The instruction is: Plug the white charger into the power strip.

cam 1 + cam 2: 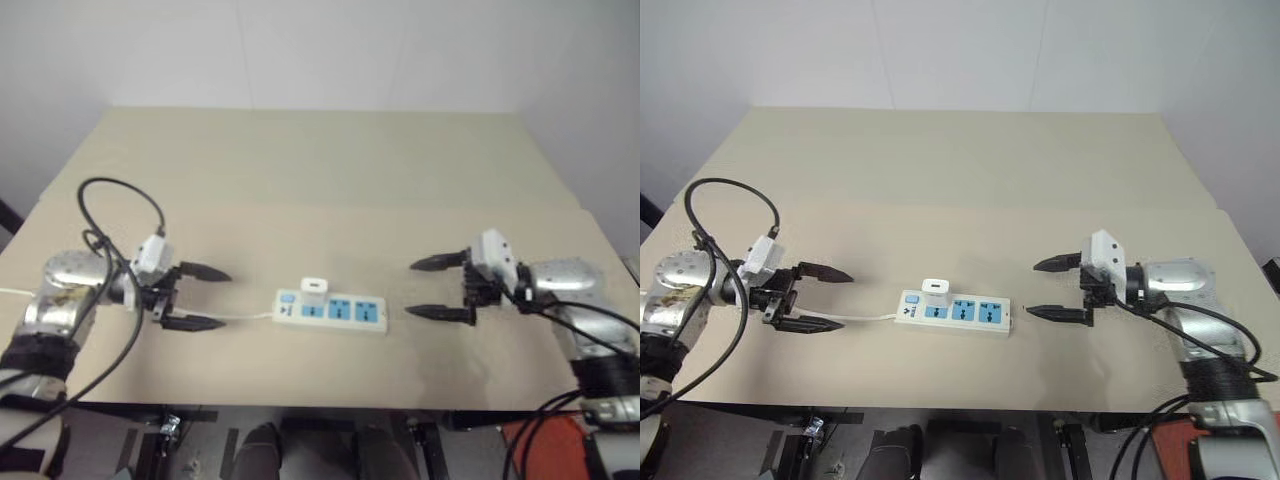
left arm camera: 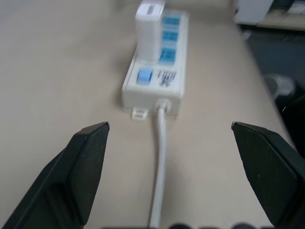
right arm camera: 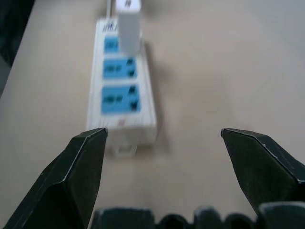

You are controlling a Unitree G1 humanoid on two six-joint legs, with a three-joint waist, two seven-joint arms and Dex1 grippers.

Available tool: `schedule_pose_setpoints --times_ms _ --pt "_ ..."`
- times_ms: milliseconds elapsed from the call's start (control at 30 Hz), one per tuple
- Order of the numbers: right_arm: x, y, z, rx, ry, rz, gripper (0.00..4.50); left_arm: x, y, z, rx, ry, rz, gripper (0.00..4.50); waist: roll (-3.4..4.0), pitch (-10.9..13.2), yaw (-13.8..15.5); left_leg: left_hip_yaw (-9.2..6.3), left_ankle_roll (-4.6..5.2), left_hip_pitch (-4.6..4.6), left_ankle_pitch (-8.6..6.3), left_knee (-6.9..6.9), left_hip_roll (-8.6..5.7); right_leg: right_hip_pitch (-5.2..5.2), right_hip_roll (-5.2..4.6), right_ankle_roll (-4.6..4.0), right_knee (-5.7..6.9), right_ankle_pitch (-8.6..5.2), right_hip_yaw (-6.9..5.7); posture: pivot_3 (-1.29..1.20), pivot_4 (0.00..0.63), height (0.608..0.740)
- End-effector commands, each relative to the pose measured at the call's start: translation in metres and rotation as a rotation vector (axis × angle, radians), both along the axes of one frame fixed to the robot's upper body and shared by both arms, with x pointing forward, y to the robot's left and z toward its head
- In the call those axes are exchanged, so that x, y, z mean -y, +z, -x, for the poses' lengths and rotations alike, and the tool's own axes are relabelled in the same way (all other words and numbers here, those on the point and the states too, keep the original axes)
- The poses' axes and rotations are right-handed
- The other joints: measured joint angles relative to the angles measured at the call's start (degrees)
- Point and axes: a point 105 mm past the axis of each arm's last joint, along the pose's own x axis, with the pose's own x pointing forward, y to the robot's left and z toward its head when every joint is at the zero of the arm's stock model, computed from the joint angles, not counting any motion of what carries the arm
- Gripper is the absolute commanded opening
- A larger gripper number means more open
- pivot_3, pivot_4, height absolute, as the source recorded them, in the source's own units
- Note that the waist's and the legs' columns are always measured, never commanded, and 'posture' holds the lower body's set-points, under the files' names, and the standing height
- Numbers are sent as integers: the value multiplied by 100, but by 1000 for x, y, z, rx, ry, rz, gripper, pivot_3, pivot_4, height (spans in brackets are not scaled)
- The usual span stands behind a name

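1. The charger (image 1: 314, 287) stood plugged upright in the strip (image 1: 331, 311) at mid-tabletop (image 1: 320, 180).
2. The left hand (image 1: 196, 297), wide open and empty, hovered at the strip's 9 o'clock, apart.
3. The right hand (image 1: 438, 288), equally spread and empty, hovered at 3 o'clock.

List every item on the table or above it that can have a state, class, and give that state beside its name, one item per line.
white charger: standing upright in the power strip, in the socket nearest the cord end.
power strip: lying flat on the table; two blue sockets free.
cord: attached to the strip's end, trailing toward the left gripper.
left gripper: open, holding nothing, apart from the strip.
right gripper: open, holding nothing, apart from the strip.
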Motion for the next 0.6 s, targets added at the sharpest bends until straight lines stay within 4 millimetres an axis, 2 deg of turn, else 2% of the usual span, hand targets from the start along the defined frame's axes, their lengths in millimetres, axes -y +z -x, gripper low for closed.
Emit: schedule_pose_setpoints --times_ms 33,200,367,600 --pt "7 11 8 26 -2 86 4500 -5 13 -1 69 12 14 4486 0 0 -7 1 0 0 0 0 0 0 -1 0 0 0 0 0 150 740" --pt "23 5 12 25 -49 210 4500 1 9 2 69 0 33 4486 0 0 -12 2 0 3 0 1 1 1 -1 0 3 0 0 0 150 740" --pt "30 7 15 49 -94 235 4500 7 8 0 59 -16 52 4486 0 0 -17 2 0 2 0 1 1 1 0 0 5 0 1 0 150 740" --pt "27 9 24 53 -85 217 4500 7 11 -3 68 -11 48 4486 0 0 -25 2 0 4 0 6 0 2 -1 -1 10 1 1 0 150 740"
